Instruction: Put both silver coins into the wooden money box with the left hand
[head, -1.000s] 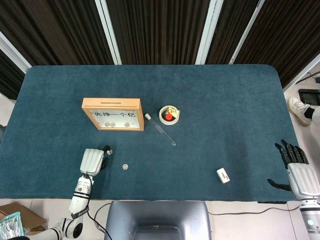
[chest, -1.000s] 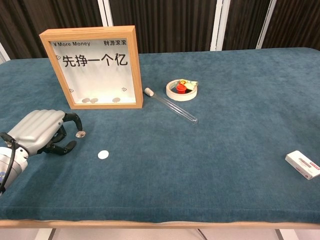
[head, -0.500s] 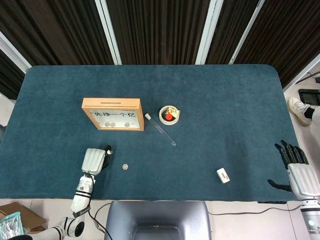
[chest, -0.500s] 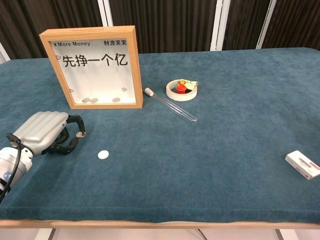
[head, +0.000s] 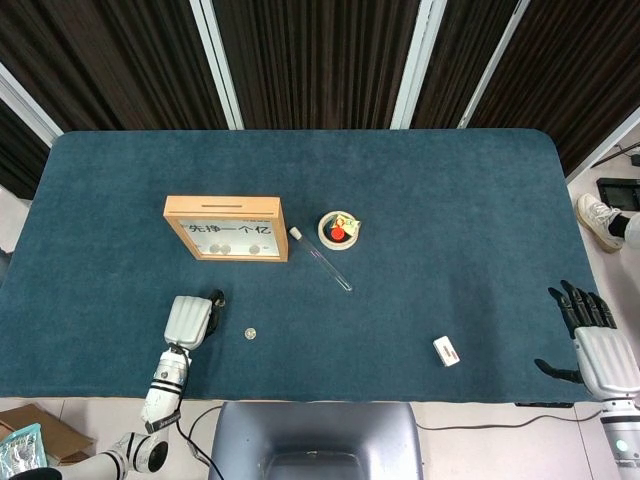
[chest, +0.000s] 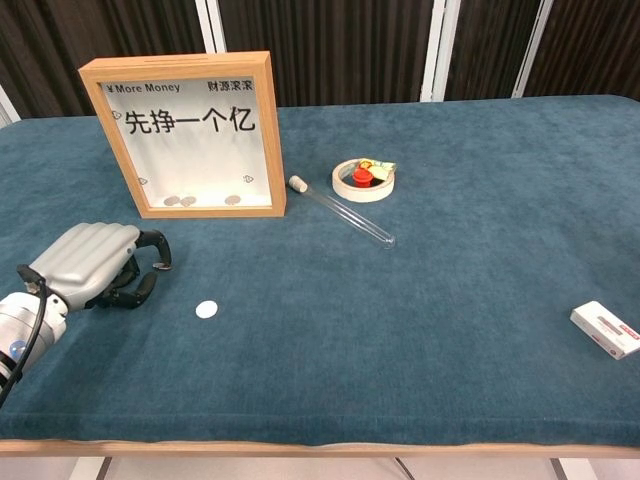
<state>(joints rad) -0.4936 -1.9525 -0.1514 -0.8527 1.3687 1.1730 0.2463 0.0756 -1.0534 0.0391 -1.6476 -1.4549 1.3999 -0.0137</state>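
Coin (chest: 206, 309) now beside robot hand (chest: 95, 264)

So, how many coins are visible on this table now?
4: three coins at the bottom inside the wooden money box, one silver coin on the cloth beside the left robot hand. Another may be hidden in its curled fingers.

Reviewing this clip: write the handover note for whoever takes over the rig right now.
Left robot hand: low at the blue-covered table, in front of the wooden-framed money box, fingers curled; whether it holds a coin cannot be told.
Right robot hand: open, empty, over the table's front right corner.
One round silver coin lies on the table right of the left robot hand; the second is not visible.
Done: nothing confirmed.
Left: both coins into the box.
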